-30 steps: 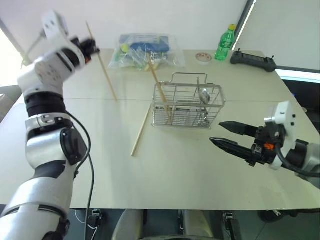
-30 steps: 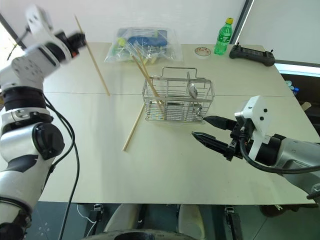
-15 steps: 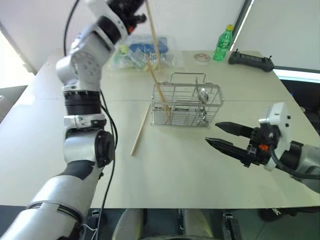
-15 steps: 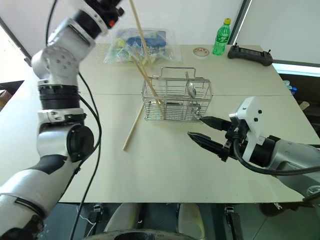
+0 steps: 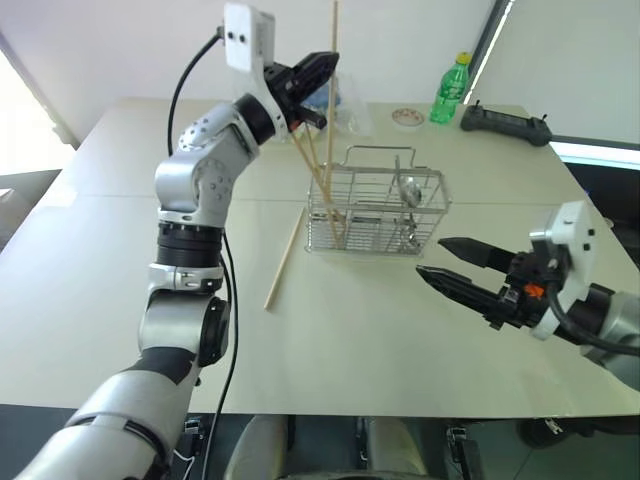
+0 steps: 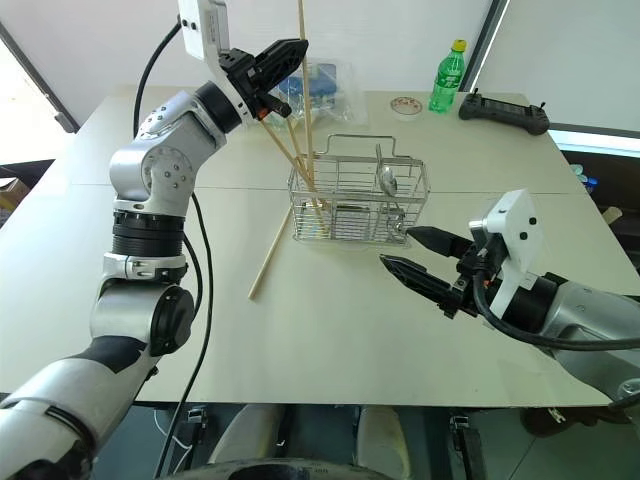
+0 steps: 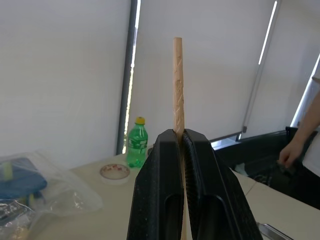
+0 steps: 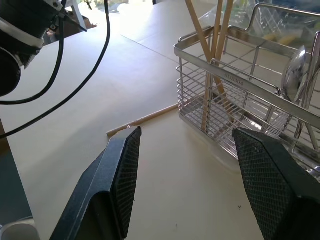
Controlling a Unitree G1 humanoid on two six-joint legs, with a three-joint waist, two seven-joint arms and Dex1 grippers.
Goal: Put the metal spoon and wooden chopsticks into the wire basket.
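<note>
Pale surface. Wire basket mid-surface, metal spoon upright inside. Left pincer clamped on one upright wooden chopstick, its lower end inside the basket; another leans within, a third lies beside. Right pincer spread, empty, near basket.

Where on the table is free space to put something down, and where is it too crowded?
Free: the wide tabletop on the robot's left of the loose chopstick, and the near strip before the wire basket. Crowded: the far edge, with plastic bag, green bottle and black controller.
</note>
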